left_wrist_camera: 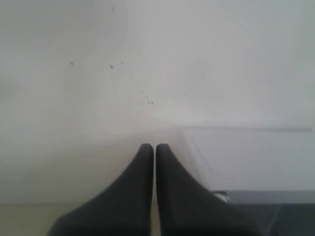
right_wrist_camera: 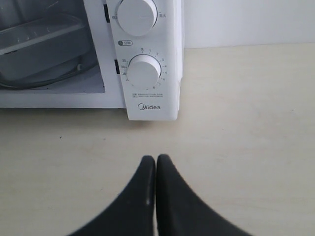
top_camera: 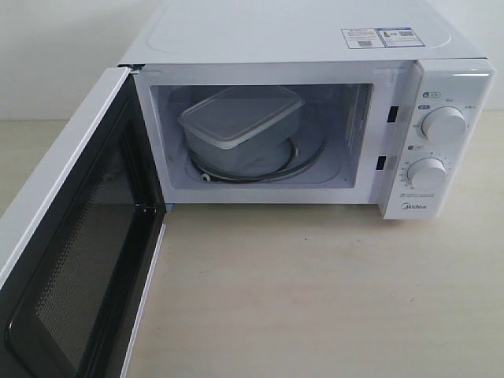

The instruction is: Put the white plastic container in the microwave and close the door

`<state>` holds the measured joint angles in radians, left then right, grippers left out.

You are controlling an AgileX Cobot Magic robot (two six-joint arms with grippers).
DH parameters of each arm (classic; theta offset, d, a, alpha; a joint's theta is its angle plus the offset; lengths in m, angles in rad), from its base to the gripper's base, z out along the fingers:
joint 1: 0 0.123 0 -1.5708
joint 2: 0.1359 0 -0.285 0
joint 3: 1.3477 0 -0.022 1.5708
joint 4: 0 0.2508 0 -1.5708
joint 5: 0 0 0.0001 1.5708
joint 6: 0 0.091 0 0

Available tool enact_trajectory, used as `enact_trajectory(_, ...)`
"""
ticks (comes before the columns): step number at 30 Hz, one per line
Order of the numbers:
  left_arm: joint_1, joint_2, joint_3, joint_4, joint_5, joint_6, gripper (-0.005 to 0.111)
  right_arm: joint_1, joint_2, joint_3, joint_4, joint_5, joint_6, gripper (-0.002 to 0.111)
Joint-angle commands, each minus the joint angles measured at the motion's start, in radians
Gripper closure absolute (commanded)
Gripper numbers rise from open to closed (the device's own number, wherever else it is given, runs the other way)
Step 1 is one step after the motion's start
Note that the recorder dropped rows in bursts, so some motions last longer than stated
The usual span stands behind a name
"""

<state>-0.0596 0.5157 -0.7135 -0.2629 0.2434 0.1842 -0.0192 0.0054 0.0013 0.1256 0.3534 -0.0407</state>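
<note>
Door (top_camera: 79, 260): wide open at 8 o'clock, mesh face showing;
White plastic container (top_camera: 240, 118): inside microwave (top_camera: 315, 31), 12 o'clock;
Left claw (left_wrist_camera: 153, 146): pressed together, empty;
Right claw (right_wrist_camera: 156, 157): pressed together, empty, above tabletop (right_wrist_camera: 246, 123)

Cut-off, blurred and unreadable areas
The door (top_camera: 71, 260) runs off the exterior view's left and bottom edges. Print on the stickers (top_camera: 379, 37) is too small to read. Blur leaves the pale surface (left_wrist_camera: 147, 73) beyond the left end effector (left_wrist_camera: 155, 147) unidentifiable.

Place: you face a lab-style test bench.
Signs: microwave (top_camera: 276, 31) on plain beige tabletop (top_camera: 331, 299), blank white wall (top_camera: 55, 55).
</note>
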Motion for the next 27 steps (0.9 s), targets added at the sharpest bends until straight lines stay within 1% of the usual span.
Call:
enact_trajectory(1,0.003,0.091,-0.156,-0.01,0.305,-0.005,0.102,0.002,-0.005,-0.001,-0.002,-0.006,-0.002,0.108)
enact_trajectory(3,0.003,0.14,-0.228,-0.006,0.434,-0.005,0.102,0.002,-0.005,-0.001,-0.002,-0.006,-0.002,0.108)
enact_trajectory(4,0.003,0.173,-0.277,-0.001,0.526,-0.005,0.102,0.002,-0.005,-0.001,-0.002,-0.006,-0.002,0.108)
enact_trajectory(5,0.003,0.193,-0.305,0.002,0.579,-0.005,0.102,0.002,-0.005,-0.001,-0.002,-0.006,-0.002,0.108)
enact_trajectory(6,0.003,0.238,-0.353,0.02,0.688,-0.005,0.102,0.002,-0.005,-0.001,-0.002,-0.006,-0.002,0.108)
enact_trajectory(7,0.003,0.254,-0.363,0.029,0.72,-0.005,0.102,0.002,-0.005,-0.001,-0.002,-0.006,-0.002,0.108)
enact_trajectory(8,0.003,0.288,-0.373,0.064,0.797,-0.005,0.102,0.002,-0.005,-0.001,-0.002,-0.006,-0.002,0.108)
enact_trajectory(9,0.003,0.302,-0.373,0.08,0.828,-0.005,0.102,0.002,-0.005,-0.001,-0.002,-0.006,-0.002,0.108)
enact_trajectory(10,0.003,0.331,-0.373,0.117,0.905,-0.005,0.102,0.002,-0.005,-0.001,-0.002,-0.006,-0.002,0.108)
enact_trajectory(12,0.003,0.375,-0.373,0.143,0.978,-0.005,0.102,0.002,-0.005,-0.001,-0.002,-0.006,-0.002,0.108)
enact_trajectory(13,0.003,0.391,-0.373,0.141,0.978,-0.005,0.102,0.002,-0.005,-0.001,-0.002,-0.006,-0.002,0.108)
enact_trajectory(15,0.003,0.463,-0.37,0.058,0.978,-0.002,0.102,0.002,-0.005,-0.001,-0.002,-0.006,-0.002,0.108)
enact_trajectory(19,0.001,0.578,-0.323,-0.195,0.978,0.177,0.102,0.002,-0.005,-0.001,-0.002,-0.006,-0.002,0.108)
enact_trajectory(21,-0.031,0.625,-0.3,-0.211,0.978,0.193,0.102,0.002,-0.005,-0.001,-0.002,-0.006,-0.002,0.108)
enact_trajectory(25,-0.117,0.7,-0.286,-0.228,0.978,0.191,0.102,0.002,-0.005,-0.001,-0.002,-0.006,-0.002,0.108)
enact_trajectory(27,-0.167,0.721,-0.286,-0.246,0.949,0.191,0.102,0.002,-0.005,-0.001,-0.002,-0.006,-0.002,0.108)
